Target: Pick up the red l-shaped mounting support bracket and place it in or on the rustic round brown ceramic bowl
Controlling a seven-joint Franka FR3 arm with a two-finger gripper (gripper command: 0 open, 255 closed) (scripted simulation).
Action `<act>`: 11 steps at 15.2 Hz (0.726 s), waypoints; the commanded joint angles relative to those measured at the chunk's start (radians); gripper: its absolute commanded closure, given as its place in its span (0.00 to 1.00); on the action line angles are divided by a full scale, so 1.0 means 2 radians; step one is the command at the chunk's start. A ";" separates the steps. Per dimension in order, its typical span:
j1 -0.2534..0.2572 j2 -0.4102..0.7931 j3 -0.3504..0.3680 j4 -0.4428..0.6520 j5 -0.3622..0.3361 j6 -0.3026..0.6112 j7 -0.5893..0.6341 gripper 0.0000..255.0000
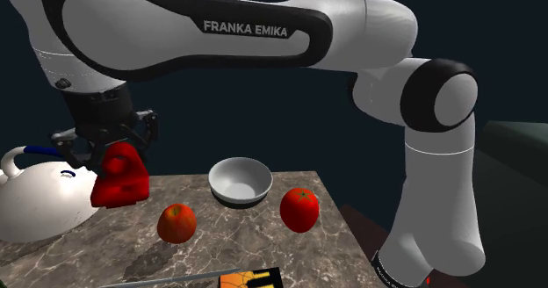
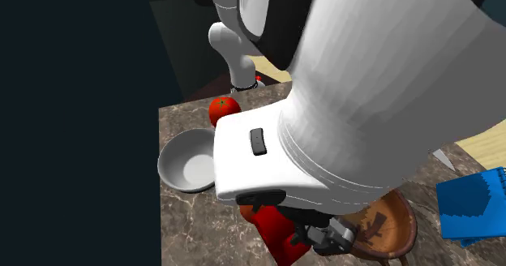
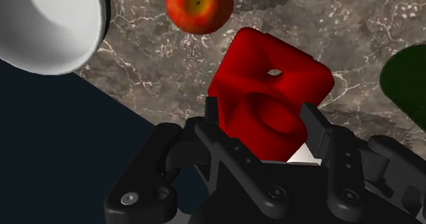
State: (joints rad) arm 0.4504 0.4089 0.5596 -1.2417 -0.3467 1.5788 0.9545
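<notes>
While the pincer (image 3: pixel 263 117) clasps it, red bracket (image 3: pixel 273 82), hanging above marbled counter (image 3: pixel 164 72)

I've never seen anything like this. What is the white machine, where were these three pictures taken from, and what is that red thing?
It is a robot arm with two black fingers. One picture looks over its shoulder, one from across the table, one from a camera on the hand. The fingers clasp a red bracket. On the marble table stand a grey bowl, a brown bowl, a white pot, a red fruit and an orange-red one.
</notes>
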 commanded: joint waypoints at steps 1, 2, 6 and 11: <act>0.017 0.001 0.005 0.002 -0.002 -0.005 0.022 1.00; 0.024 0.000 0.008 0.001 -0.002 -0.007 0.032 1.00; 0.056 -0.001 0.019 0.003 -0.005 -0.017 0.073 1.00; 0.105 0.013 0.031 0.025 -0.014 -0.036 0.124 1.00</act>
State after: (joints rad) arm 0.6437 0.4345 0.6164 -1.1944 -0.3729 1.5118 1.1819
